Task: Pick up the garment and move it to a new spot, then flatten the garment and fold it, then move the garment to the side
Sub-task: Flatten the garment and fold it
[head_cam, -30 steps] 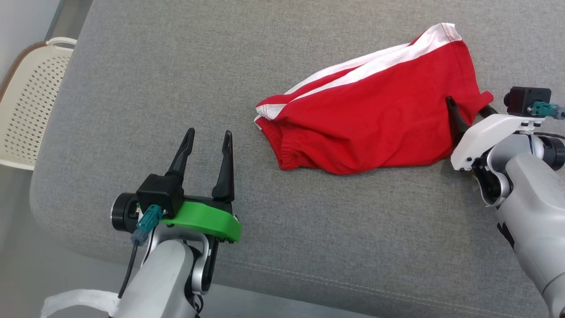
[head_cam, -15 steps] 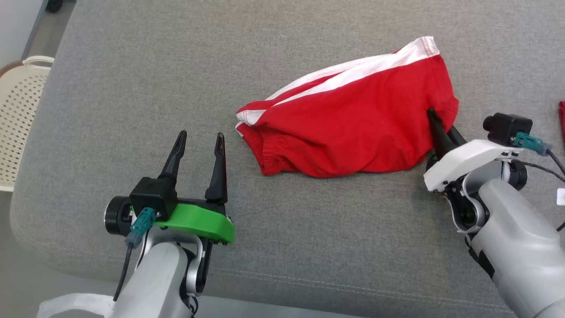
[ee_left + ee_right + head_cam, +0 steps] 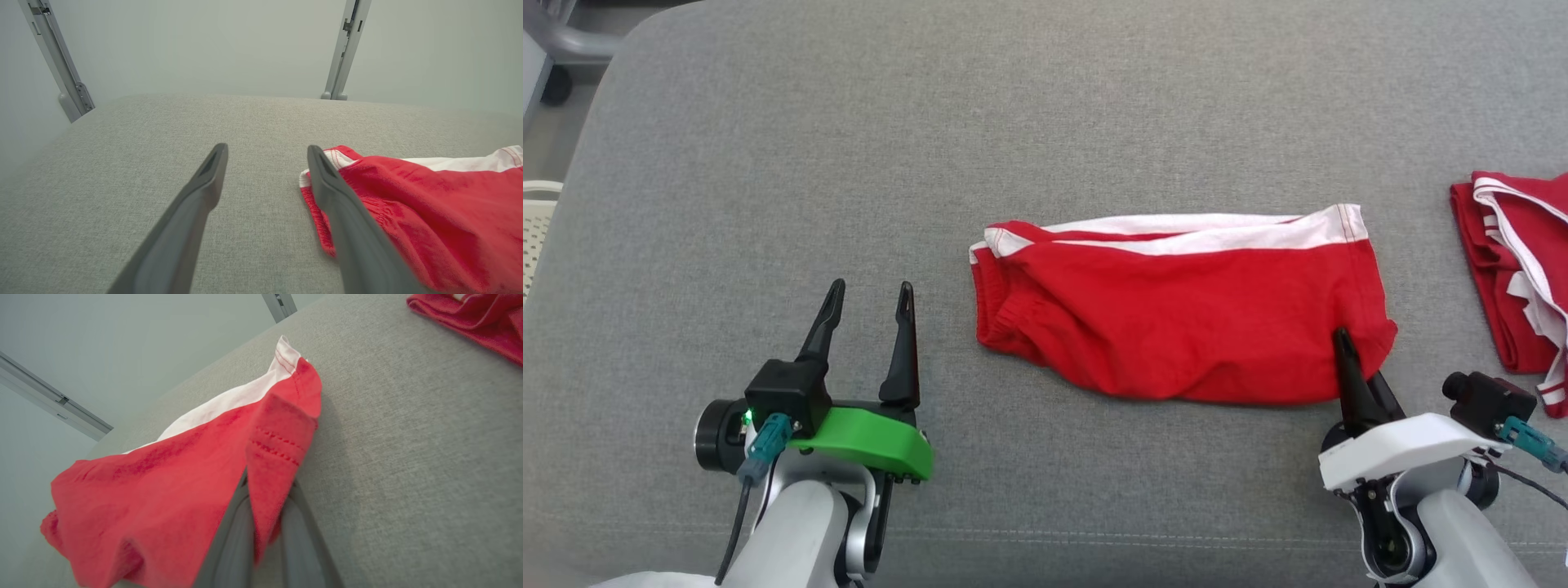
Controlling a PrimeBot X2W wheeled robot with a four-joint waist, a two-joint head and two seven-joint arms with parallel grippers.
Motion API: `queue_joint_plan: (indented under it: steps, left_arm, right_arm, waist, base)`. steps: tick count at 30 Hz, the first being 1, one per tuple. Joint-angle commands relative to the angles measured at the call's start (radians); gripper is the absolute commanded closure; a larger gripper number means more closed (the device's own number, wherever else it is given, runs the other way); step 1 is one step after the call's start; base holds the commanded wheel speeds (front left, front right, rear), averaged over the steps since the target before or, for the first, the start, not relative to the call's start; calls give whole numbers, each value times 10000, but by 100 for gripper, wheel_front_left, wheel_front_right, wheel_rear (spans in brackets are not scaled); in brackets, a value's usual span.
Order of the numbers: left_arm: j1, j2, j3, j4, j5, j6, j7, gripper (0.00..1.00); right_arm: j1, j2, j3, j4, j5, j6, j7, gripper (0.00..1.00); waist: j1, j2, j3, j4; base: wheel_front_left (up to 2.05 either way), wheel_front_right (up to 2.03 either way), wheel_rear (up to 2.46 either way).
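Red cotton with a white side stripe: the garment (image 3: 1176,318) lies slack on the grey woven cushion (image 3: 768,163). Its hemmed corner is pinched between the jaws of the right gripper (image 3: 1352,359), which are closed narrow on the cloth. The right wrist view shows the stitched hem folded up between the two fingers. The rest of the garment trails away ahead of those jaws and to their left.

The left gripper (image 3: 870,287) stands wide and holds nothing. The elastic waistband end rests just off the outer side of its right finger, apparently not touching it.

The step looks like the pick-up for the move. To do it well, the right jaws should probably rise straight, so the thin fold does not slip out. If the cloth drags, the left jaws could take the waistband. A second red garment (image 3: 1511,261) lies to the right of the right jaws, well apart, so the carry should steer clear of it.

No brand, label or writing can be read.
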Motion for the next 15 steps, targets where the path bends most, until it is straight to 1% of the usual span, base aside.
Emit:
queue_joint_plan:
  steps: [1,4,8,12,15]
  left_arm:
    - [202,117,61,-57,-21,80,39,0]
    - [372,232,64,-178,-51,141,149,0]
    - [485,304,21,-343,-62,202,297,0]
    - [579,399,-3,-554,-56,266,425,0]
    - [594,446,-21,-658,-74,288,496,0]
  right_arm:
    - [294,61,-249,-94,-241,3,-22,100]
    - [583,246,-638,-18,-509,3,-21,100]
    - [585,425,-995,42,-882,3,-23,100]
    - [435,558,-1117,-165,-1261,3,-23,100]
    - [316,554,-948,-493,-1874,3,-22,100]
  waist:
    - [0,0,-323,-335]
    - [0,0,-482,-483]
    - [0,0,-620,-583]
    - [0,0,-695,-637]
    - [0,0,-726,-643]
  base:
    - [0,0,0]
    - [0,0,0]
    - [0,0,0]
    - [0,0,0]
    - [0,0,0]
